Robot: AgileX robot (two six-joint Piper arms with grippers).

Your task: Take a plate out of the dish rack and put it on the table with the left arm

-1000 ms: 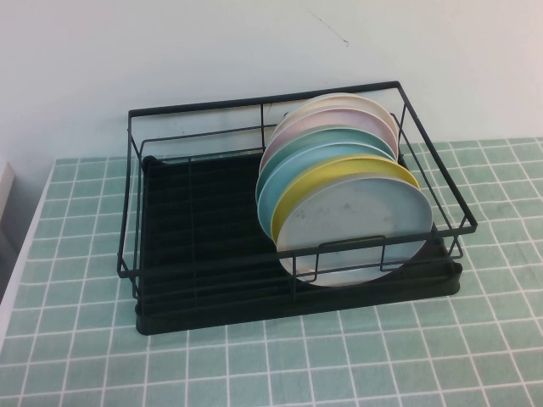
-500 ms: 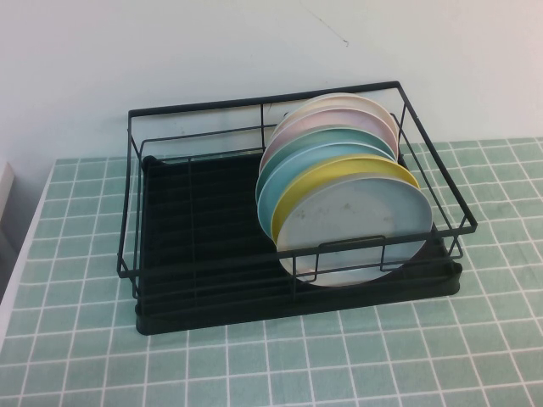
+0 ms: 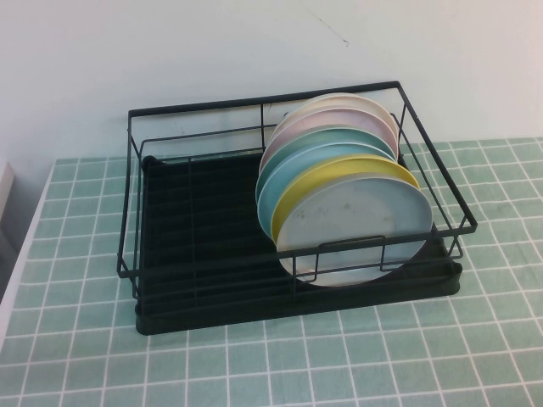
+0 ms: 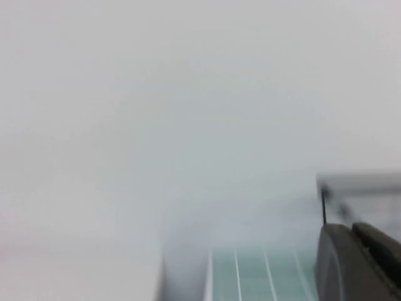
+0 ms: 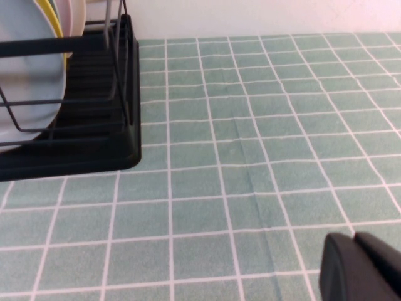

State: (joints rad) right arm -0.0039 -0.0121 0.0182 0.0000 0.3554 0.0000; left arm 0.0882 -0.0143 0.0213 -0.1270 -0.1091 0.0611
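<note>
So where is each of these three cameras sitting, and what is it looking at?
High view: raised on the robot's side, angled down at the dish rack, its plates, front grey-blue plate and the tiled table; no arm shows.
Left wrist view: on the left arm, facing mostly blank wall; the left gripper, shut, sits in a corner.
Right wrist view: on the right arm, low over the table, seeing the rack's end; the right gripper shows at the edge.
Shared: high and right wrist views both show the rack, plates and green tiles.

Plate (image 3: 355,231) foremost in row at dish rack's (image 3: 212,246) right end, rack on table (image 3: 76,339)
</note>
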